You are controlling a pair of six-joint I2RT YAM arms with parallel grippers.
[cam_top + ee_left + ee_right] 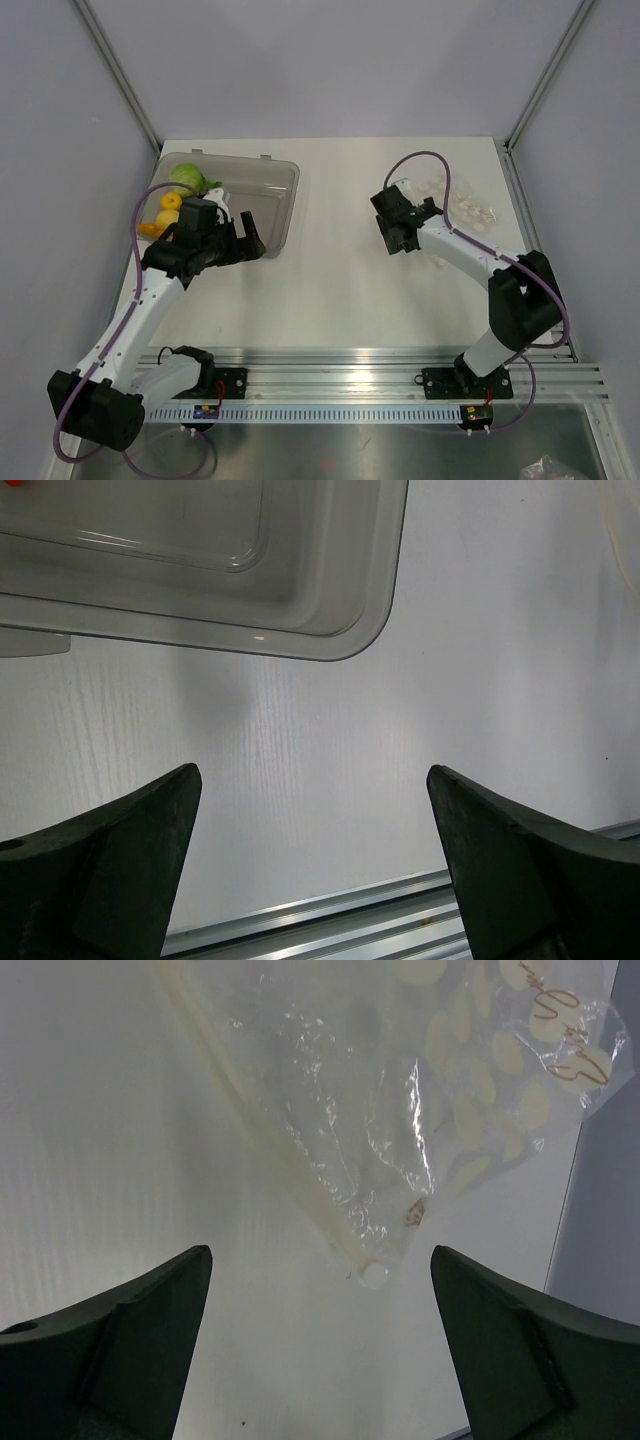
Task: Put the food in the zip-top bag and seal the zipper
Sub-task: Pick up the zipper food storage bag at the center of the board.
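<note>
1. The food (172, 203) sits in the grey bin (275, 195) at the far left of the worktop (340, 290); I can see green, yellow and orange bits; none of it is in the bag yet.
2. The zip-top bag (420, 1100) lies on the far right side, well apart from the bin; it looks flat and empty.
3. The left jaws are wide apart and hold nothing; they hang over bare worktop, just beside the near corner of the bin.
4. The right jaws are wide apart too and hold nothing; they point at the bag, and its near corner shows between them; I cannot tell if they touch it.
5. The bag is thin, soft and see-through; I think it is very light and slippery, so it may flop or slide when pushed.
6. The zipper (255, 1125) is the pale strip along one edge; it looks like the firmest part, so a pinch right by it should hold the mouth best.
7. The toy foods look small, round and light; they may roll or pop out of a squeeze; a gentle pinch across the middle, one piece at a time, seems safest.
</note>
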